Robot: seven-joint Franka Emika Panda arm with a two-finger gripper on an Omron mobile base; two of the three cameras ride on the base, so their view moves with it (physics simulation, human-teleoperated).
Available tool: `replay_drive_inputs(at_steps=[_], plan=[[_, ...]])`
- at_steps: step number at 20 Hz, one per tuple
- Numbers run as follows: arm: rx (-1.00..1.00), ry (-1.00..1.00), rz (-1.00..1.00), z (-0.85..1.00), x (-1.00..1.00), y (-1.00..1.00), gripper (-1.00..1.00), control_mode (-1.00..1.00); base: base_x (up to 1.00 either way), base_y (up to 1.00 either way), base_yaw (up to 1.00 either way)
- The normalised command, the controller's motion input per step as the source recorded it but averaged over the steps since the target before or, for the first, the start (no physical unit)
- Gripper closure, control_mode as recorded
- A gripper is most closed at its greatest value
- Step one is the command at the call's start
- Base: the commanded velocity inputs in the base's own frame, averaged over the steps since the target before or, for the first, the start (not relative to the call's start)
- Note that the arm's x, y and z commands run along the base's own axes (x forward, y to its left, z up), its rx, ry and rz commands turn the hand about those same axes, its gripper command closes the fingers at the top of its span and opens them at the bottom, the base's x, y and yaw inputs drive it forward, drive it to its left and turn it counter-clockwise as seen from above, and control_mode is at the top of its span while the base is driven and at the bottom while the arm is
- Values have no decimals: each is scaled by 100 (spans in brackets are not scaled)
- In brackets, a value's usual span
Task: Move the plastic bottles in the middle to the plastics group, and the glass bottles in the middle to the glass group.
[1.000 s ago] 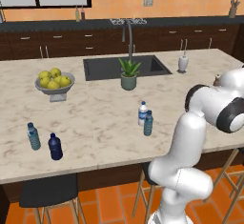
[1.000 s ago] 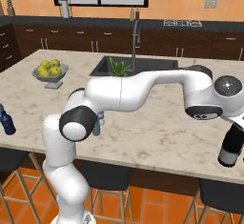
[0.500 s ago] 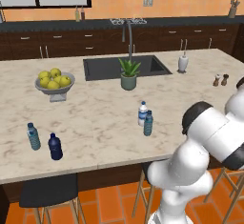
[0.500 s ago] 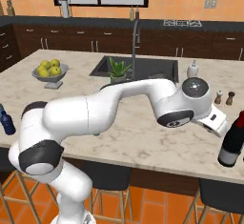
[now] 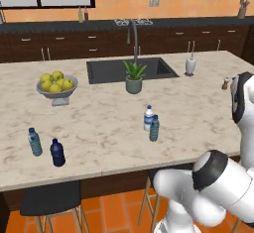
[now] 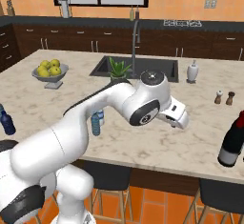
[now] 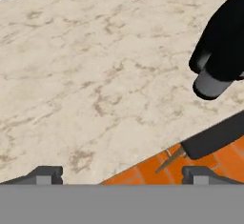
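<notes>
Two plastic bottles stand together mid-counter: a white one with a blue label [image 5: 148,118] and a slimmer teal one [image 5: 155,128]; my arm partly hides them in the right base view [image 6: 96,123]. The plastics group is at the left front: a pale teal bottle [image 5: 34,142] and a dark navy bottle [image 5: 57,152] [image 6: 6,123]. A dark glass bottle [image 6: 232,144] [image 7: 221,46] stands at the right front edge. My gripper [image 6: 180,122] [image 7: 121,175] hovers over bare counter left of it, open and holding nothing. Glass bottles in the middle are out of view.
A bowl of lemons [image 5: 55,86], a potted plant [image 5: 134,77] beside the sink [image 5: 109,71], a soap dispenser [image 5: 190,66] and two small shakers [image 6: 225,97] stand on the counter. A dark stool [image 7: 214,139] sits below the front edge.
The arm has swung left along the counter's front, carrying the open gripper away from the dark glass bottle. The bottles have not moved.
</notes>
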Motion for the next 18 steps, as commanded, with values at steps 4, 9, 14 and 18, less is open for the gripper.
replay_drive_inputs(at_steps=[4,9,14,18], plan=[[0,12,31,12,-4,100,-100,-100,0,0,0],[0,11,39,1,-6,100,-100,-100,0,0,0],[0,5,17,2,0,100,-100,-100,0,0,0],[0,1,11,0,18,100,-100,-100,0,0,0]])
